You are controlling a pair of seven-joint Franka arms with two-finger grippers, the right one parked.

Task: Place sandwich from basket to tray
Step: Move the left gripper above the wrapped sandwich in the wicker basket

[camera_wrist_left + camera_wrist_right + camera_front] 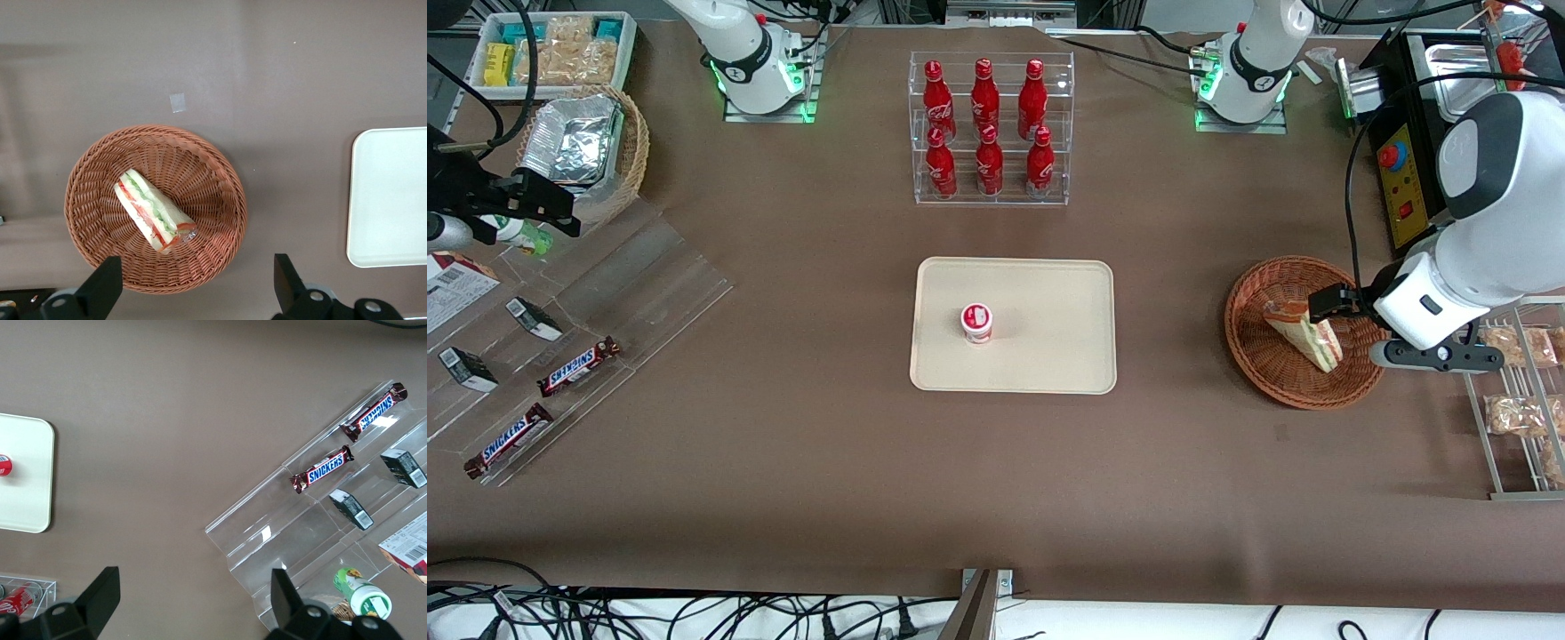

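The sandwich, a wrapped wedge with green and red filling, lies in the round reddish-brown wicker basket toward the working arm's end of the table. My gripper hovers above the basket, over its rim, beside the sandwich. It is open, the fingers wide apart with nothing between them. The cream tray lies flat at mid-table, beside the basket, with a small red-and-white cup standing on it.
A clear rack of red bottles stands farther from the front camera than the tray. A wire rack of bagged snacks sits close beside the basket. Acrylic shelves with Snickers bars and a tan basket with foil packs lie toward the parked arm's end.
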